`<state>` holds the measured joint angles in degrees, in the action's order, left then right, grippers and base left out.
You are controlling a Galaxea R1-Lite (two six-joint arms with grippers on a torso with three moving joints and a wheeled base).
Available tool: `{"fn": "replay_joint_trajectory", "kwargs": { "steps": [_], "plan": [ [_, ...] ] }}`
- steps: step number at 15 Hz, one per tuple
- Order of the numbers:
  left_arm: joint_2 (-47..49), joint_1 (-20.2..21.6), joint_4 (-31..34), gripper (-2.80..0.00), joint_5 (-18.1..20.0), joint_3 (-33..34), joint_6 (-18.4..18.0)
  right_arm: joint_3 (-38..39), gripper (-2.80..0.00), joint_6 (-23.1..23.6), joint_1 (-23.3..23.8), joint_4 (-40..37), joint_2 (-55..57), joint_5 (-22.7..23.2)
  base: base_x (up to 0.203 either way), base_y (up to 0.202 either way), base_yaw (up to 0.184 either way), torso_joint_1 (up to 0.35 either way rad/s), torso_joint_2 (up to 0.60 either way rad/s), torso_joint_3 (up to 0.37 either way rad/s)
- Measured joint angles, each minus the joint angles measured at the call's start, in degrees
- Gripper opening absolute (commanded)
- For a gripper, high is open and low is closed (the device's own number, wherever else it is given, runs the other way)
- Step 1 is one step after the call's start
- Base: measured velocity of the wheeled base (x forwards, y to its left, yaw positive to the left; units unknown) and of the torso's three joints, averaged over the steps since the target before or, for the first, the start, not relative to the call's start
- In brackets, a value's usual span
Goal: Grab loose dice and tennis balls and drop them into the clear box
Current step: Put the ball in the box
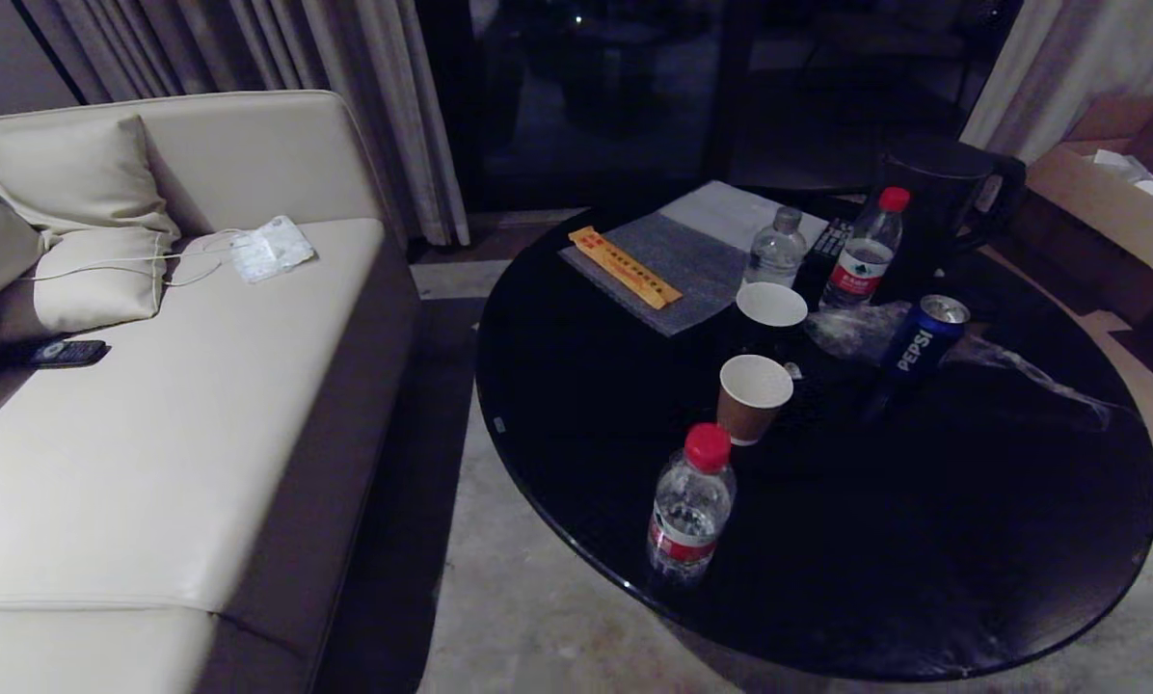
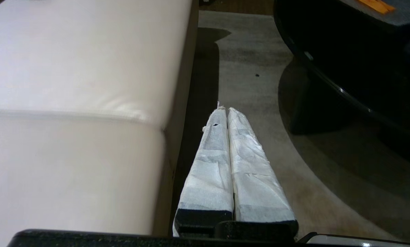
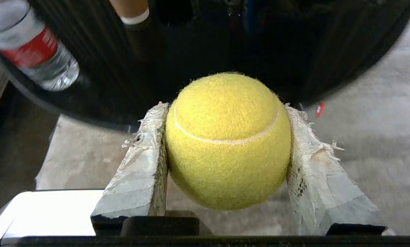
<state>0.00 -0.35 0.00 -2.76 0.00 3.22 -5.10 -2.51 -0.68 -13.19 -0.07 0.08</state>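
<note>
White-taped pincer fingers [image 3: 136,164], black bases

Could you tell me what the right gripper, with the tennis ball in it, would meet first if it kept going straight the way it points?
Probably the edge of the round black table, which fills the view just beyond the right gripper and its tennis ball. Depth is unclear, so it might pass above the rim.

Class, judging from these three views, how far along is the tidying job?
Done: one tennis ball is already picked up. In hand: the right pincer grips it near the black round table. The left pincer is shut and empty. Left: dropping it; no clear box or dice show in any view.
</note>
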Motion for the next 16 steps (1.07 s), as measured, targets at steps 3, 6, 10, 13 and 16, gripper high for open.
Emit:
{"fn": "replay_joint_trajectory", "kwargs": {
  "steps": [3,6,10,13,16],
  "plan": [
    [0.0,0.0,0.0,-2.8,0.0,0.0,0.0,0.0,-2.8,0.0,0.0,0.0,0.0,0.0,-0.188,0.0,-0.004,0.003,0.0,0.002],
    [0.0,0.0,0.0,-2.8,0.0,0.0,0.0,0.0,-2.8,0.0,0.0,0.0,0.0,0.0,-0.184,0.0,0.002,0.005,0.0,0.007],
    [0.0,0.0,0.0,-2.8,0.0,0.0,0.0,0.0,-2.8,0.0,0.0,0.0,0.0,0.0,-0.184,0.0,-0.001,0.001,0.0,0.001],
    [0.0,0.0,0.0,-2.8,0.0,0.0,0.0,0.0,-2.8,0.1,0.0,0.0,0.0,0.0,-0.181,0.0,0.0,0.001,0.0,0.002],
    [0.0,0.0,0.0,-2.8,0.0,0.0,0.1,0.0,-2.8,0.1,0.0,0.0,0.0,0.0,-0.187,0.0,0.002,0.0,0.0,0.0]
  ]
}}
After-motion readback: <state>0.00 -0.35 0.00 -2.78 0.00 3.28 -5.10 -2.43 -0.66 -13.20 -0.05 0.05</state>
